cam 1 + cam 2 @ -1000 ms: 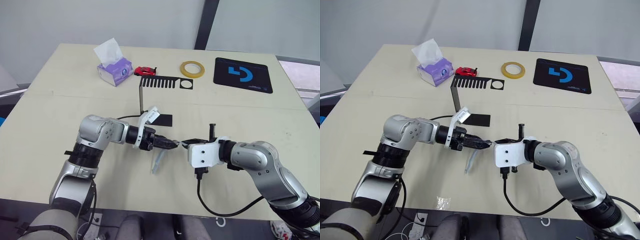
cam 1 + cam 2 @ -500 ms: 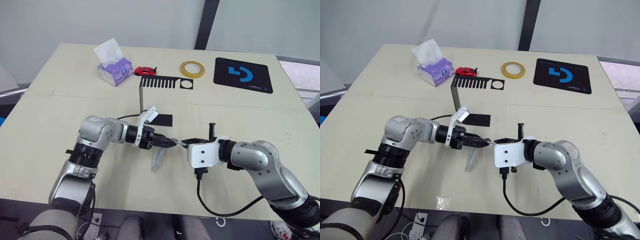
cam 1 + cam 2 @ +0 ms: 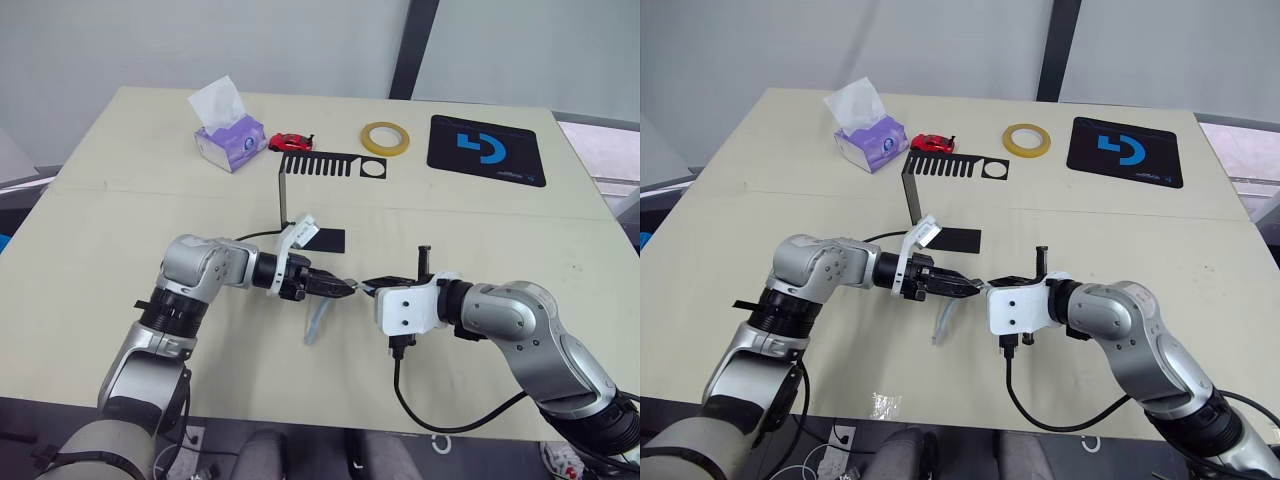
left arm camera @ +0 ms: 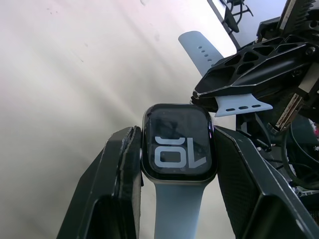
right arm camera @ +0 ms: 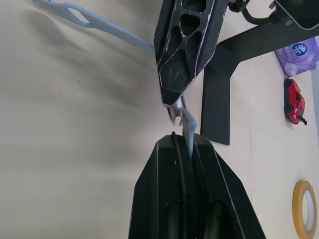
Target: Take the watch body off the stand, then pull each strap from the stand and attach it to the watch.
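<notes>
Left gripper held the watch body clamped between its two black fingers, screen facing the wrist camera, with one pale blue-grey strap already fixed to the case and hanging down toward the table. Right gripper, tip to tip with the left one, was closed on the second strap, whose end stuck out just beside the free edge of the case. Behind both grippers stood the stand, its comb bar bare of straps and watch.

By these signs, the step in hand was fitting the last strap. Its end did not look seated yet. The next move would seemingly call for lining that end squarely with the case's slot and sliding it in sideways, while the left grip kept the case from twisting.
</notes>
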Robot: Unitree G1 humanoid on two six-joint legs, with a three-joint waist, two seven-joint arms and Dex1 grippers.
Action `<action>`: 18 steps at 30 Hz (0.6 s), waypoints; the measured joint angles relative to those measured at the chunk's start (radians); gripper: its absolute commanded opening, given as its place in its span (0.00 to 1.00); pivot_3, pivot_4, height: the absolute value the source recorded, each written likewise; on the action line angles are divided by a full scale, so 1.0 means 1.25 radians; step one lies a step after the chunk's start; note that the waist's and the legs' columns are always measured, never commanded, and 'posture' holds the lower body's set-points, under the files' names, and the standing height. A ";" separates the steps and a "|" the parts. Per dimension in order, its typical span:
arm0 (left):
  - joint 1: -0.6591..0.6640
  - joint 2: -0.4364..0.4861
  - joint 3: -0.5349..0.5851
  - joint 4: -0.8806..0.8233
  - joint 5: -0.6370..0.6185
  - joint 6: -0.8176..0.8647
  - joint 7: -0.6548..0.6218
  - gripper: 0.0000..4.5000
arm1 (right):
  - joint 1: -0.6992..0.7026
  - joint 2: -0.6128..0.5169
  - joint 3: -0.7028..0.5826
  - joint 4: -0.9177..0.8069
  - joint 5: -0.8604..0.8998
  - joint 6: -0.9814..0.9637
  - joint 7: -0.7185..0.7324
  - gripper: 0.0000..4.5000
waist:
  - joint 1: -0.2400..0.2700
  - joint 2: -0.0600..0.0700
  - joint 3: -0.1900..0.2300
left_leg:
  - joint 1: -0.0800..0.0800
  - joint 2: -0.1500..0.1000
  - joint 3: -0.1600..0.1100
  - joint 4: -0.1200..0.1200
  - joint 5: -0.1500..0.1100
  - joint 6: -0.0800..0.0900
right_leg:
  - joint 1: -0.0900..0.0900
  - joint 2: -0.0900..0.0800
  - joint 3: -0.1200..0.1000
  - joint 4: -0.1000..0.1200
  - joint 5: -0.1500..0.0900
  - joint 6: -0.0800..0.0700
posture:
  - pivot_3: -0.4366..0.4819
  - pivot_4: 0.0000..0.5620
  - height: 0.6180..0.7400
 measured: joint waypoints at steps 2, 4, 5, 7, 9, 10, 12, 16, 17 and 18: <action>0.000 0.000 0.000 0.014 0.002 -0.003 -0.001 0.39 | 0.000 0.000 0.000 0.000 0.000 0.000 0.000 0.00 | 0.000 0.000 0.000 | 0.000 0.000 0.000 0.000 0.000 0.000 | 0.000 0.000 0.000 0.000 0.000 0.000 | 0.48 0.27 0.98; 0.000 0.000 -0.001 0.021 0.004 -0.007 -0.002 0.39 | 0.000 0.000 0.000 0.000 0.000 0.000 0.000 0.00 | 0.000 0.000 0.000 | 0.000 0.000 0.000 0.000 0.000 0.000 | 0.000 0.000 0.000 0.000 0.000 0.000 | 0.48 0.27 0.98; 0.000 0.000 0.000 0.021 0.004 -0.008 -0.005 0.39 | 0.000 0.000 0.000 0.000 0.000 -0.001 0.000 0.00 | 0.000 0.000 0.000 | 0.000 0.000 0.000 0.000 0.000 0.000 | 0.000 0.000 0.000 0.000 0.000 0.000 | 0.48 0.27 0.98; 0.000 0.000 -0.001 0.022 0.004 -0.009 -0.006 0.39 | 0.000 0.000 0.000 0.000 0.000 -0.001 0.000 0.00 | 0.000 0.000 0.000 | 0.000 0.000 0.000 0.000 0.000 0.000 | 0.000 0.000 0.000 0.000 0.000 0.000 | 0.48 0.27 0.98; 0.000 0.000 -0.001 0.022 0.004 -0.009 -0.007 0.39 | 0.000 0.000 0.000 0.001 0.000 -0.002 0.000 0.00 | 0.000 0.000 0.000 | 0.000 0.000 0.000 0.000 0.000 0.000 | 0.000 0.000 0.000 0.000 0.000 0.000 | 0.48 0.27 0.98; 0.000 0.000 -0.001 0.022 0.004 -0.009 -0.008 0.39 | 0.001 0.000 0.000 0.001 0.000 -0.002 0.000 0.00 | 0.000 0.000 0.000 | 0.000 0.000 0.000 0.000 0.000 0.000 | 0.000 0.000 0.000 0.000 0.000 0.000 | 0.48 0.27 0.98; 0.000 0.000 -0.001 0.022 0.004 -0.009 -0.012 0.39 | 0.003 0.000 0.000 0.001 0.000 -0.003 0.000 0.00 | 0.000 0.000 0.000 | 0.000 0.000 0.000 0.000 0.000 0.000 | 0.000 0.000 0.000 0.000 0.000 0.000 | 0.48 0.27 0.98; 0.000 0.000 0.000 0.020 0.004 -0.005 -0.014 0.39 | 0.006 0.000 0.000 0.004 -0.001 -0.005 0.000 0.00 | 0.000 0.000 0.000 | 0.000 0.000 0.000 0.000 0.000 0.000 | 0.000 0.000 0.000 0.000 0.000 0.000 | 0.48 0.27 0.98; 0.000 0.000 0.000 0.016 0.002 0.002 -0.014 0.39 | 0.007 0.000 0.000 0.005 -0.001 -0.005 0.000 0.00 | 0.000 0.000 0.000 | 0.000 0.000 0.000 0.000 0.000 0.000 | 0.000 0.000 0.000 0.000 0.000 0.000 | 0.48 0.27 0.98; 0.000 0.000 0.002 0.010 -0.001 0.010 -0.013 0.39 | 0.007 0.000 0.000 0.005 -0.001 -0.005 0.000 0.00 | 0.000 0.000 0.000 | 0.000 0.000 0.000 0.000 0.000 0.000 | 0.000 0.000 0.000 0.000 0.000 0.000 | 0.48 0.27 0.98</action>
